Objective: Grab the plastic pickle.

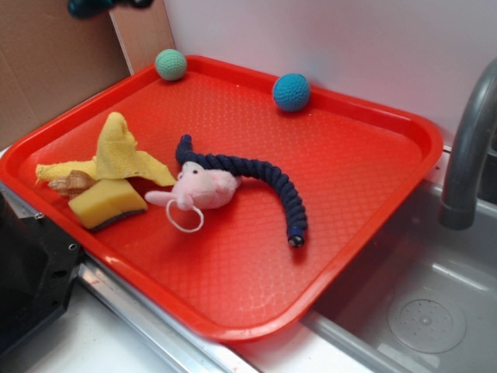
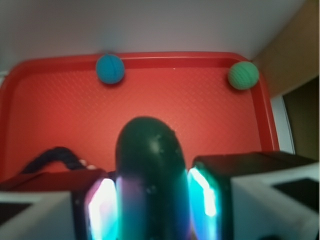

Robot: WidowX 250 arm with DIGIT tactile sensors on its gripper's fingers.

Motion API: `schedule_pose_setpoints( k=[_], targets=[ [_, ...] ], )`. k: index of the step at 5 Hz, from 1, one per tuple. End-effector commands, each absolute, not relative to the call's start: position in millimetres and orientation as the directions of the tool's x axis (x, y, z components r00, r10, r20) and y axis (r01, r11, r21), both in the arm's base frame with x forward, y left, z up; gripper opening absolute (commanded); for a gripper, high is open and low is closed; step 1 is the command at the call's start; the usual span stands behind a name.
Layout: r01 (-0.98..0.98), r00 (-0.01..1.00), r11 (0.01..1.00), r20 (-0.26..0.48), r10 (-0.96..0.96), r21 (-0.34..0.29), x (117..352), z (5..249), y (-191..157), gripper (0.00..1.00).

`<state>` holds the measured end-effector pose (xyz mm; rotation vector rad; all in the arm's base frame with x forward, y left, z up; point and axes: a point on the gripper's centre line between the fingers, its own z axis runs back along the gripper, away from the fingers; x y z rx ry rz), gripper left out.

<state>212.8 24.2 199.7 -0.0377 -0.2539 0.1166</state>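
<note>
In the wrist view the plastic pickle (image 2: 150, 150) is a smooth dark green capsule standing upright between my two lit fingers. My gripper (image 2: 152, 187) is shut on it and holds it high above the red tray (image 2: 45, 115). In the exterior view only a dark teal bit of the gripper and pickle (image 1: 97, 6) shows at the top left edge, above the tray's back left corner; the rest is out of view.
On the red tray (image 1: 365, 179) lie a teal crocheted ball (image 1: 171, 64), a blue crocheted ball (image 1: 291, 92), a navy braided rope (image 1: 268, 177), a pink plush (image 1: 203, 186), a yellow cloth (image 1: 120, 151) and a yellow sponge (image 1: 107, 203). A faucet (image 1: 466, 148) and a sink (image 1: 419, 311) are at the right.
</note>
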Motion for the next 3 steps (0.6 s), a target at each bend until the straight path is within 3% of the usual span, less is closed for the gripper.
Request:
schedule_pose_setpoints(
  k=[1,3],
  targets=[
    [-0.259,0.946,0.965,0.191,0.261,-0.036,232.2,243.4,10.9,0.0],
    [-0.226,0.949,0.974,0.225,0.22,0.004,237.0,242.0,7.2,0.0]
  ],
)
